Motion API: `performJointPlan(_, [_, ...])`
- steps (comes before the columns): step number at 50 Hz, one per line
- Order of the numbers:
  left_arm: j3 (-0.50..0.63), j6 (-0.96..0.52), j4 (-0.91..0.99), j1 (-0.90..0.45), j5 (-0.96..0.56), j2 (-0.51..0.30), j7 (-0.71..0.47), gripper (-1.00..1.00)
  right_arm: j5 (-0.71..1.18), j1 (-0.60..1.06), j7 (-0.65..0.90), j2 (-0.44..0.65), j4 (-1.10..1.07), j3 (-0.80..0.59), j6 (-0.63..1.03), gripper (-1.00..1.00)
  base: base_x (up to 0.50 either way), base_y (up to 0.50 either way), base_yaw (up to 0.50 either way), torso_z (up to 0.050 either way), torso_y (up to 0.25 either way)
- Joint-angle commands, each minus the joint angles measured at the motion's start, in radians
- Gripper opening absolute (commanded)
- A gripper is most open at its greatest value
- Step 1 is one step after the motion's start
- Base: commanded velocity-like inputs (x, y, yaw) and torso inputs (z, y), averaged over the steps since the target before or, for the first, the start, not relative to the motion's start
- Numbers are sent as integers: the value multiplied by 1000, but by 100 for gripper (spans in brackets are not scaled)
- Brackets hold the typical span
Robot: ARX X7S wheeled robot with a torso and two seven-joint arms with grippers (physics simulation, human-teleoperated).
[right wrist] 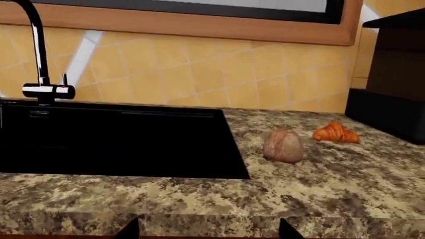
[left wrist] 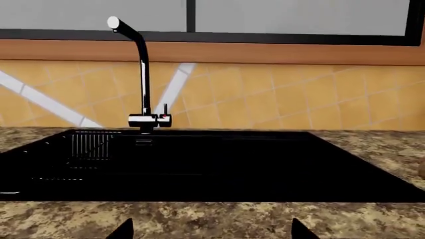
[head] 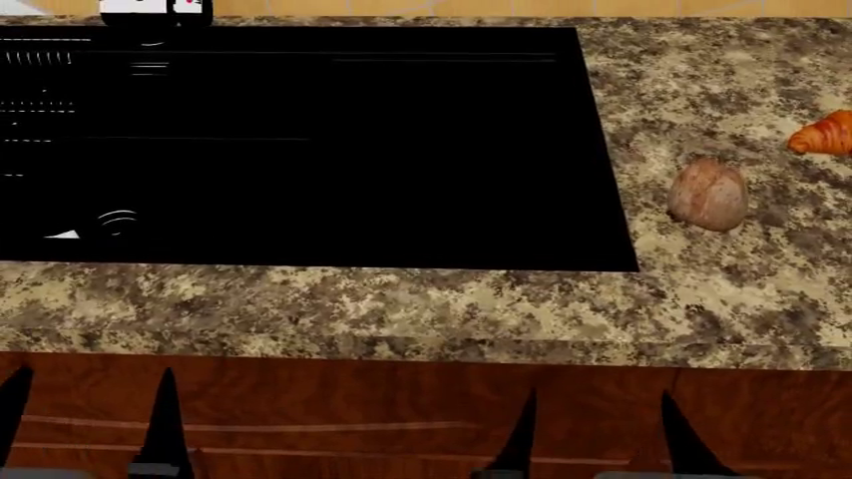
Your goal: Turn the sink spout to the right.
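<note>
The sink spout (left wrist: 143, 69) is a tall thin black tube rising from a chrome base (left wrist: 149, 120) at the back rim of the sink (left wrist: 232, 164), a glossy black basin. Its curved tip leans toward the left in the left wrist view. The spout (right wrist: 40, 50) also shows in the right wrist view. In the head view only the chrome base (head: 154, 8) shows at the top edge, behind the sink (head: 333, 150). My left gripper (left wrist: 212, 231) (head: 91, 419) and right gripper (right wrist: 204, 230) (head: 600, 429) are both open and empty, in front of the counter edge, far from the spout.
A short lever with a red dot (left wrist: 164, 110) stands on the chrome base. A brown rounded object (head: 708, 195) and a croissant (head: 825, 134) lie on the granite counter (head: 399, 299) right of the sink. A dark appliance (right wrist: 391, 74) stands at the far right.
</note>
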Motion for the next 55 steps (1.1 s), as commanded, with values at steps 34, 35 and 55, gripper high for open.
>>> performJointPlan(34, [-129,-237,262,-84,-59,-97,-82,100,27,78,47,114,-204,92,204,100,0,0,0,0,0])
performJointPlan(35, [-130,-239,263,-84,-59,-99,-83,100,31,82,47,114,-200,97,205,100,0,0,0,0,0])
performJointPlan(55, [-194,-230,265,-72,-90,-111,-105,100,42,88,59,132,-199,135,218,100,0,0,0,0,0])
